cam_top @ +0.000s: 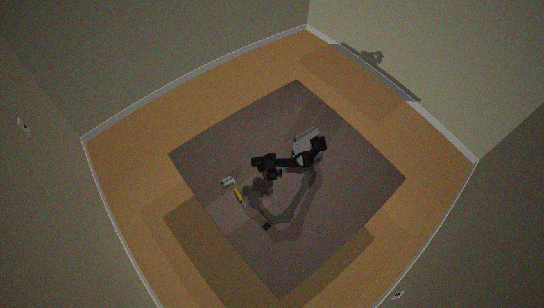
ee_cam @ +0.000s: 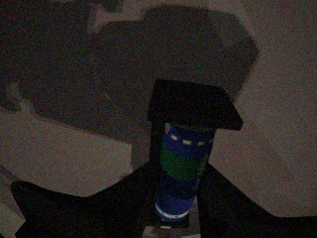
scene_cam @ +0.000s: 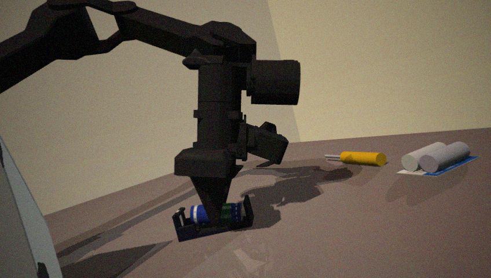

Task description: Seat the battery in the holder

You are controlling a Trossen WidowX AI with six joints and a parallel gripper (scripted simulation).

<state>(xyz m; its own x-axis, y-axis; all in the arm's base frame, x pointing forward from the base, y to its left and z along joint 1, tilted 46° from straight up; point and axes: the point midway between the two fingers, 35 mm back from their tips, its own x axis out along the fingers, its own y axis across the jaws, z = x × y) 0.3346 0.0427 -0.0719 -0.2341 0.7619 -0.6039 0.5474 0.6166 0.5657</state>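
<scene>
A blue battery (scene_cam: 198, 214) (ee_cam: 177, 191) with a green band lies lengthwise within the black holder (scene_cam: 193, 234) (ee_cam: 193, 105). My gripper (scene_cam: 214, 220) (ee_cam: 180, 165) is shut on its middle, one finger on each side. The far end reaches under the holder's dark end piece in the wrist view; exact contact with the lip is too dark to tell. The white-ringed end is beside the metal contact (ee_cam: 172, 231), with a small gap to that end wall in the exterior view. That end looks slightly raised from the holder floor. The battery's underside is hidden.
A yellow-handled screwdriver (cam_top: 238, 194) (scene_cam: 361, 158) and a pack of two pale cylinders (cam_top: 228, 181) (scene_cam: 447, 158) lie beyond the holder. A small black block (cam_top: 266, 226) lies farther off. A pale, slanted object (cam_top: 304, 142) (scene_cam: 17, 220) stands by the arm's base.
</scene>
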